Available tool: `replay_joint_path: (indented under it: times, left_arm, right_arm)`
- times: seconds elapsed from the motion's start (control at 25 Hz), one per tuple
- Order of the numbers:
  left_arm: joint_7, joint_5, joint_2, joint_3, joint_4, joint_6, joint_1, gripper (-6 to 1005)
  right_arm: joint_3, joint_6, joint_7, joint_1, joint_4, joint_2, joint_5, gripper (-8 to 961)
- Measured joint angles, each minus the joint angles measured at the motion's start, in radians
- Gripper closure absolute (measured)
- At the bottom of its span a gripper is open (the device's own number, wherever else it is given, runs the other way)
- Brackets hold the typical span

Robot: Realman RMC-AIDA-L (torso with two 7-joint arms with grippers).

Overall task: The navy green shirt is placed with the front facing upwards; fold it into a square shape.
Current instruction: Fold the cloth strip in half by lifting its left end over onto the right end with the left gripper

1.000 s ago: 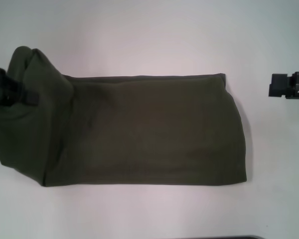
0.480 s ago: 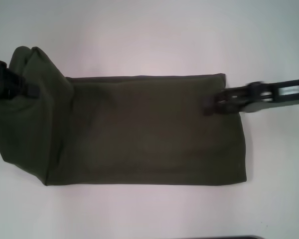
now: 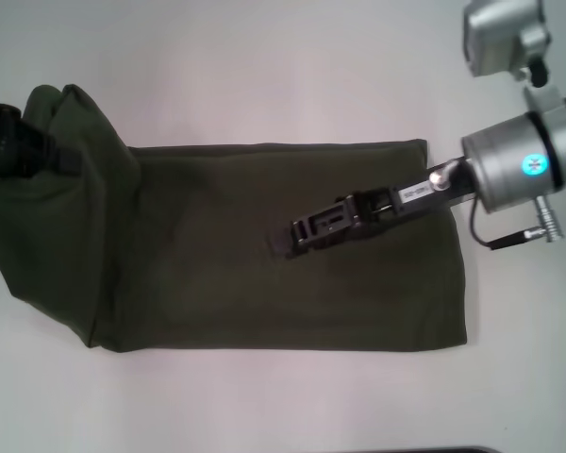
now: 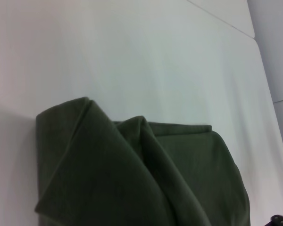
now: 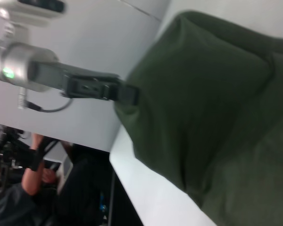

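- The shirt (image 3: 264,245) lies as a long folded band across the middle of the head view on the white table (image 3: 264,75), its left end raised.
- The left gripper (image 3: 9,151), at the left edge, pinches that raised end.
- The right gripper (image 3: 281,241) hovers over the band's middle; whether its fingers are spread cannot be told.
- Advice: carry the lifted end level toward the right, aligning edges before releasing.

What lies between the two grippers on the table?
Only the navy green shirt: the head view shows folded cloth running from the left gripper at its lifted end to the right gripper over its middle.
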Motion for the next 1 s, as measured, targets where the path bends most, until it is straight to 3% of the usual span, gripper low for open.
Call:
replay_joint_path:
  times: [0.32,0.4,0.64,1.0]
  left_arm:
    - [0.002,0.0,-0.002,0.005,0.003,-0.01,-0.008,946]
    - [0.004,-0.005,-0.004,0.002,0.003,-0.013,-0.009,946]
    - [0.002,-0.021,-0.005,0.001,-0.001,-0.016,-0.013,945]
    - [-0.015,-0.078,0.0,0.0,-0.035,-0.004,-0.018,946]
  right_arm:
    - [-0.028,0.178,0.006,0.047,0.126,0.011,0.008,456]
    - [-0.029,0.239,0.009,0.064,0.165,0.012,0.016,697]
    - [-0.03,0.364,0.009,0.133,0.286,0.023,0.076,931]
    - [-0.024,0.428,-0.013,0.194,0.389,0.029,0.097,942]
